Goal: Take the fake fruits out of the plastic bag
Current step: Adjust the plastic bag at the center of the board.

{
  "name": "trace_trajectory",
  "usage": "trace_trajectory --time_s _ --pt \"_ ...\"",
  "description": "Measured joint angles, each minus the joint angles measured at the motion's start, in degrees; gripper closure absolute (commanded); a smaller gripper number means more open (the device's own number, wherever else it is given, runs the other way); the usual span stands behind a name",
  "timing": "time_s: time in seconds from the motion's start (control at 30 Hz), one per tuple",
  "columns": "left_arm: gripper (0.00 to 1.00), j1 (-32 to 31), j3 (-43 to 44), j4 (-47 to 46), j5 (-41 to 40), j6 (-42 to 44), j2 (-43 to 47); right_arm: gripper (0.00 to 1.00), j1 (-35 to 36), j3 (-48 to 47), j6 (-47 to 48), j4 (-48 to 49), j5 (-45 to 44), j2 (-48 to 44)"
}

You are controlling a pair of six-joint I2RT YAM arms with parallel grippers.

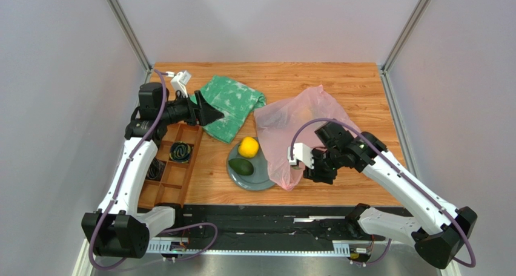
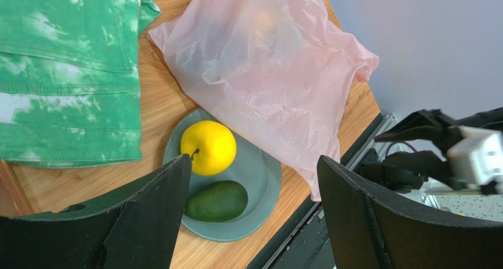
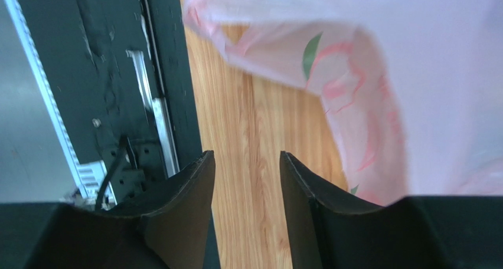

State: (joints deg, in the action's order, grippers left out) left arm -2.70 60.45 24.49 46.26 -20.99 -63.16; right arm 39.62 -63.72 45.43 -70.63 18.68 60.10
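Note:
The pink plastic bag lies crumpled right of centre on the wooden table; it also shows in the left wrist view and the right wrist view. A faint orange shape shows through it. A yellow fruit and a dark green avocado lie on a grey-green plate just left of the bag. My left gripper is open and empty, held high over the green cloth, looking down at the plate. My right gripper is half open, closing and still empty at the bag's near edge, over bare wood.
A green patterned cloth bag lies at the back left. A brown compartment tray stands along the left edge and holds a dark coiled item. The black rail runs along the table's near edge.

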Motion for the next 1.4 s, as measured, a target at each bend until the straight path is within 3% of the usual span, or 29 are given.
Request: trace_trajectory --time_s 0.23,0.47,0.57,0.6,0.7,1.0,1.3,1.4 --pt "0.14 -1.0 1.3 -0.7 0.0 -0.1 -1.9 0.55 -3.3 11.5 2.5 4.9 -8.2 3.8" --pt "0.14 -1.1 6.6 1.4 -1.1 3.5 -5.1 0.54 -15.6 4.9 -0.4 17.2 -8.5 20.6" --pt "0.14 -1.1 6.7 2.9 -1.7 5.3 -5.7 0.41 -18.6 2.1 -3.2 23.3 -8.7 24.7" --pt "0.14 -1.1 6.7 3.8 -1.8 5.9 -6.0 0.33 -19.2 1.7 -4.5 25.1 -8.9 25.4" --pt "0.14 -1.1 6.7 6.0 -2.0 7.3 -6.8 0.25 -19.4 0.5 -7.9 29.3 -10.0 27.4" --pt "0.14 -1.1 6.7 7.8 -1.8 7.8 -9.1 0.23 -20.0 -4.7 -15.7 37.6 -18.8 34.5" --pt "0.14 -1.7 7.7 7.5 -1.0 7.8 -11.0 0.22 -20.3 -6.7 -18.7 38.5 -27.6 37.5" --pt "0.14 -1.7 7.7 7.5 -0.9 7.8 -11.0 0.28 -20.3 -6.8 -18.9 37.7 -27.9 36.0"
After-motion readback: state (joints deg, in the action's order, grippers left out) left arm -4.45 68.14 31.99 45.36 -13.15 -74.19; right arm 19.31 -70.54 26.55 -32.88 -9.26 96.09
